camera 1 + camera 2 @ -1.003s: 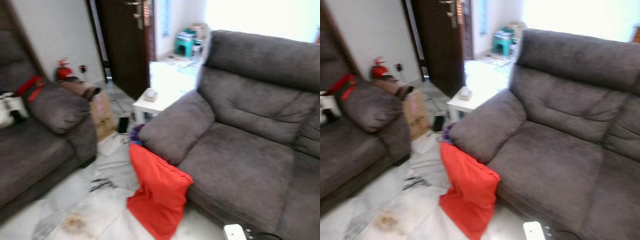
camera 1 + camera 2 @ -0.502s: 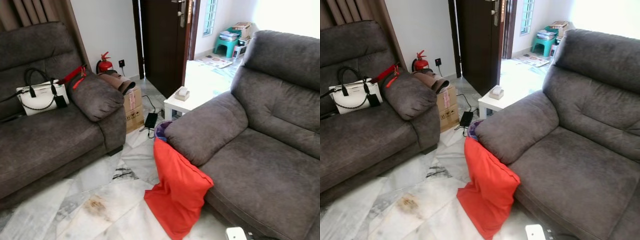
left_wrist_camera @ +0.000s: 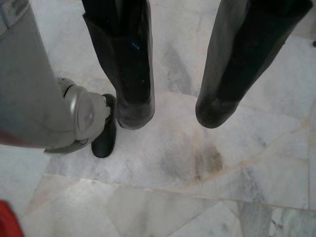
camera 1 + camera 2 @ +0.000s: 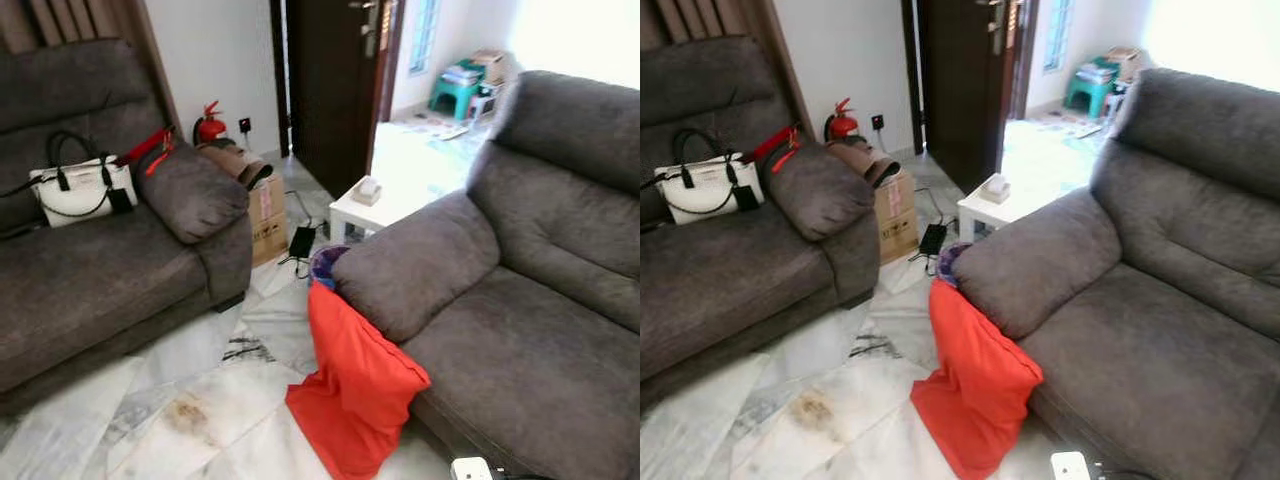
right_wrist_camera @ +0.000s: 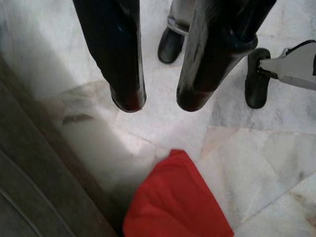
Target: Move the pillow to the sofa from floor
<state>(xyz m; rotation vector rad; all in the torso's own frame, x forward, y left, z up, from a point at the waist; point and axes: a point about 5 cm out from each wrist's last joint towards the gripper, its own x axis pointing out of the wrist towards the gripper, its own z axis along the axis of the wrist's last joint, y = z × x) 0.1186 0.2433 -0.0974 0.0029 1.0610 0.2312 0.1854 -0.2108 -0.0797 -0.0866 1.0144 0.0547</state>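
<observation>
A: While both arms hang low over the marble floor, what do you have, left to right?

B: On your left, a grey couch carrying a white handbag, its armrest edge meeting a cardboard box. Behind that stand a red fire extinguisher and a dark door, ajar.

A: And the middle?

B: You get an open strip of floor between the two seats, with a brown stain and a black charger on it. A small white table closes the far end of it.

A: The pillow?

B: The red pillow stands on the floor, leaning against the front edge of the sofa on your right, just under its armrest.

A: Grippers?

B: Your left gripper is spread wide over bare floor, holding nothing. Your right gripper is parted more narrowly, empty too, above the pillow's corner beside the sofa base.
</observation>
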